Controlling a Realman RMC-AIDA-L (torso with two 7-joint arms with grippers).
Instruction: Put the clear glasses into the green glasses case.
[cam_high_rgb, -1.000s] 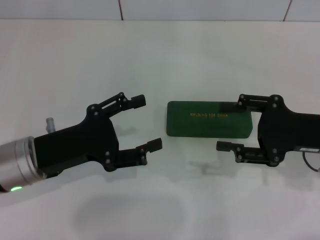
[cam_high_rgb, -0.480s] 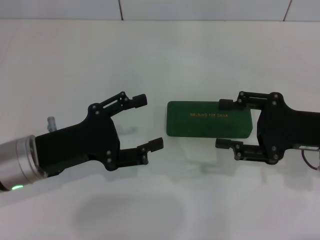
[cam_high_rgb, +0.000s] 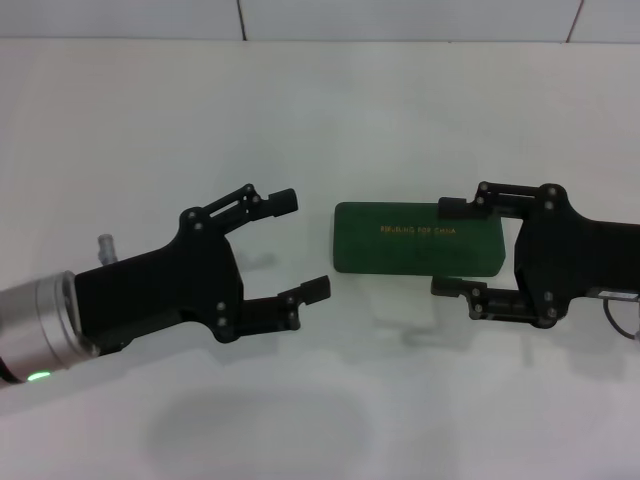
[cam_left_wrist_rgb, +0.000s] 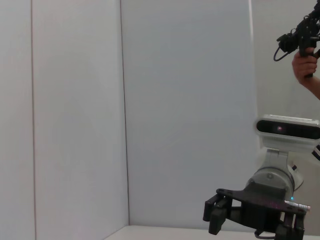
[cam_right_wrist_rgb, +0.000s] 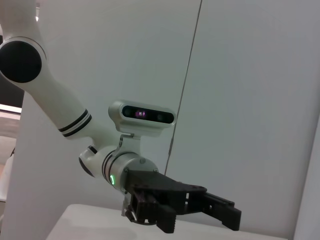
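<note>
Head view: one green glasses case (cam_high_rgb: 418, 238) closed; two grippers, left gripper (cam_high_rgb: 300, 246), right gripper (cam_high_rgb: 446, 246), apparently spread.

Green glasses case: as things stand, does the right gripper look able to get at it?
Probably yes. In the head view the right gripper is open, its fingers above the right end of the closed green glasses case, with nothing between them. The left gripper, also open, sits apart off the case's other end.

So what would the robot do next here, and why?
Probably ease the right gripper in to close on the green glasses case. The case lies shut on the table, the right gripper's open fingers are still above the case's right end, and the left gripper waits open at its other end.
</note>
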